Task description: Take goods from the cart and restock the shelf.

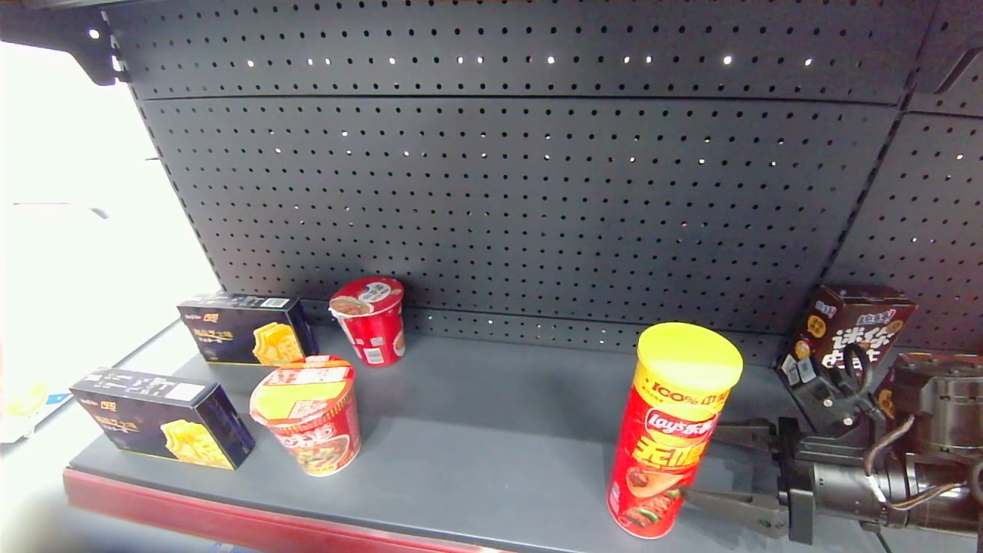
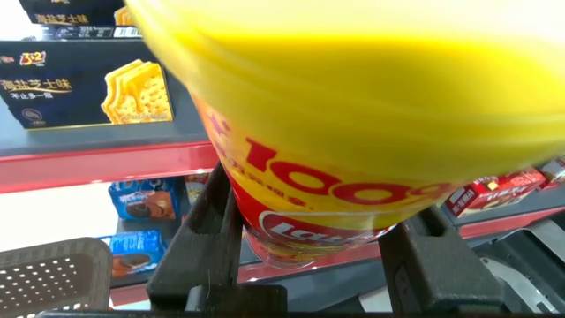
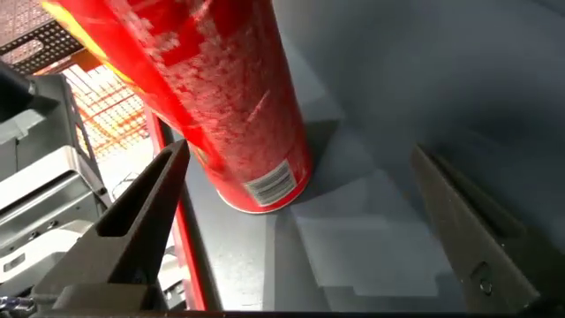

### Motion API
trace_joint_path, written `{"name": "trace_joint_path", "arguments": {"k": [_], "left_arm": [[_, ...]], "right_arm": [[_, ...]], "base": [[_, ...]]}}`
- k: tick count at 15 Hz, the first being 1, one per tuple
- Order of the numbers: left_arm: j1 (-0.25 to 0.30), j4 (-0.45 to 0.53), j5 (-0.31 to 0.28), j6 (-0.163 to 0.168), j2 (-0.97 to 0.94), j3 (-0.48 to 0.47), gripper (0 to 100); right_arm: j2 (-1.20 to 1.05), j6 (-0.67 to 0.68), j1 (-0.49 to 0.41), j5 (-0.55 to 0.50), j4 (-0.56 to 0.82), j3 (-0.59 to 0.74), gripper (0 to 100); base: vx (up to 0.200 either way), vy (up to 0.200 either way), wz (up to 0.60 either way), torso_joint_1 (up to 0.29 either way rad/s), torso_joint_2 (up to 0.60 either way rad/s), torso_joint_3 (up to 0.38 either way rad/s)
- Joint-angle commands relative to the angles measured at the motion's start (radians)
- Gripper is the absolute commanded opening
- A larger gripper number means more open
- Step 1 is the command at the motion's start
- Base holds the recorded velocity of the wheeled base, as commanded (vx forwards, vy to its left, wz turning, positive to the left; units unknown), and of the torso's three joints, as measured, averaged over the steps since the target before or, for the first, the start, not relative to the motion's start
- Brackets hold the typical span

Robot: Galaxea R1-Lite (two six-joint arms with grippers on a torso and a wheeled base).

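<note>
I'm holding the right tool (image 1: 700, 465) open at the chips can (image 1: 676, 415), leaving it standing free on the shelf (image 1: 491, 438); the left tool (image 2: 318, 216) is gripping a second can (image 2: 353, 97).

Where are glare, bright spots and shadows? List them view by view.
Head view: the room left of the shelf is overexposed; light pricks through the pegboard holes. Right wrist view: the chips can casts a soft shadow on the shelf. Left wrist view: the held can is evenly lit, without glare.
</note>
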Motion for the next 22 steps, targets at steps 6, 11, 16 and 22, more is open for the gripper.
{"name": "trace_joint_path", "arguments": {"k": [6, 11, 16, 22], "left_arm": [[0.000, 0.000, 0.000, -0.001, -0.013, 0.007, 0], [0.002, 0.002, 0.000, -0.001, -0.021, 0.013, 0], [0.002, -0.001, 0.000, -0.001, -0.030, 0.020, 0], [0.002, -0.004, 0.000, 0.001, -0.030, 0.000, 0]], "right_arm": [[-0.045, -0.002, 0.008, 0.018, 0.000, 0.007, 100], [-0.221, 0.004, 0.047, 0.013, 0.014, 0.072, 100], [-0.438, 0.009, 0.046, 0.001, 0.154, 0.070, 100], [-0.675, 0.012, -0.074, -0.093, 0.244, 0.076, 100]], "base": [[0.000, 0.000, 0.00, 0.000, 0.00, 0.000], [0.000, 0.000, 0.00, 0.000, 0.00, 0.000], [0.000, 0.000, 0.00, 0.000, 0.00, 0.000], [0.000, 0.000, 0.00, 0.000, 0.00, 0.000]]}}
